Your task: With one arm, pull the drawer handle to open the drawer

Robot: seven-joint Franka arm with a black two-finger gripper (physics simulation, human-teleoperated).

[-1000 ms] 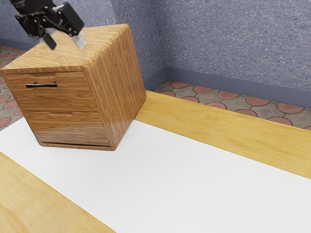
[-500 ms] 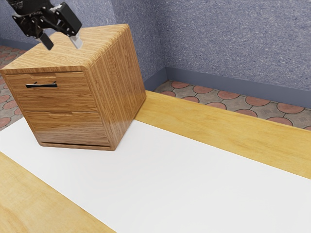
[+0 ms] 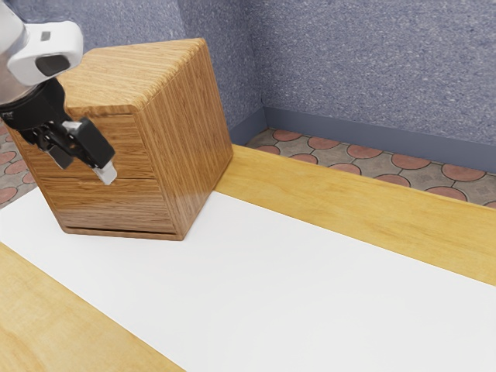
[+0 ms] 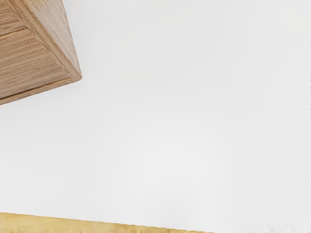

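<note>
At upper left of the exterior frame, the pincer has dropped from above the cabinet to the top drawer front, fingers spread, hiding the handle. Drawer appears shut; grasp judged next.

The cabinet blocks one corner; the white tabletop lies open.
</note>
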